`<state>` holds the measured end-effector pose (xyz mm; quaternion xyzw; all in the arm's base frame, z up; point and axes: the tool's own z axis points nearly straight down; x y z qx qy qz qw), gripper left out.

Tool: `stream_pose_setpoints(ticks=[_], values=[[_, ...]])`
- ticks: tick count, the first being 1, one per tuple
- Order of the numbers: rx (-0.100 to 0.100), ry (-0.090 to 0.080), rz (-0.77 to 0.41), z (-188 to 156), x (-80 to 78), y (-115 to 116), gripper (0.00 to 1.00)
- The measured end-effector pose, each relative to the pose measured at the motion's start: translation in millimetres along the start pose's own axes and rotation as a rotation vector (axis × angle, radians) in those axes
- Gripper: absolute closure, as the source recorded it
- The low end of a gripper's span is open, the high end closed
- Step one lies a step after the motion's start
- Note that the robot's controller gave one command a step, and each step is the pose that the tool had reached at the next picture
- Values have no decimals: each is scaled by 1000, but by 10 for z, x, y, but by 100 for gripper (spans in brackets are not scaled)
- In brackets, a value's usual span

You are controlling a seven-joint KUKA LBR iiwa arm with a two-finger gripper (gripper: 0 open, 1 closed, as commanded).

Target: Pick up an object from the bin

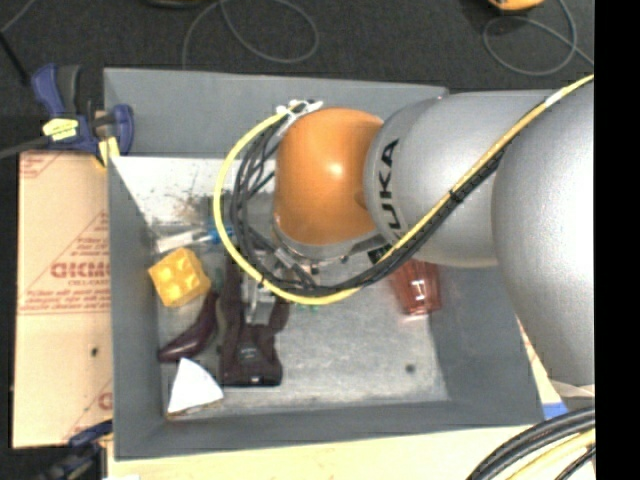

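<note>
**Operator:** Camera view. Where's the tool, and what is it on?

**Observer:** Your gripper (250, 353) sits low in the near-left corner of the bin (330, 413), under the orange wrist cover (320, 183). It's a dark body against dark clutter, so I cannot tell whether it is apart or together. I can't make out anything clamped in it, so count nothing as held.

**Operator:** Nearest things?

**Observer:** A dark purple aubergine-shaped piece (192, 338) lies slantwise just at the gripper's view-left side, touching or close to it. A white wedge (193, 388) sits in the corner, against that piece's low end. A yellow dimpled block (180, 276) is further up the left wall, near but apart. A red block with white lettering (413, 290) is well apart toward the right, partly under the arm. My guess for your target is the purple piece, since it is closest.

**Operator:** What could go wrong?

**Observer:** I see three risks.
- **Slipping:** the purple piece looks rounded and tapered, so if you close off its middle it may squirt out sideways toward the wall.
- **Double pick:** the wedge crowds it, and closing there could nip both or shove the wedge into the corner.
- **Obstruction:** the corner is tight, and the wrist cables (235, 193) hang on the wall side, so a lift that drifts left could scrape the bin wall or snag.

I'd lift straight up and check the grasp before you travel.
</note>
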<state>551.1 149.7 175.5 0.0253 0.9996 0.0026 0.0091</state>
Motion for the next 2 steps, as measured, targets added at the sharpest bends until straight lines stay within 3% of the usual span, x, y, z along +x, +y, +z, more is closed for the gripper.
stream_pose_setpoints(ticks=[1, 2], values=[[0, 0, 1, 0, 0, 0, 100], [-1, -3, -3, -1033, -78, 23, 100]])
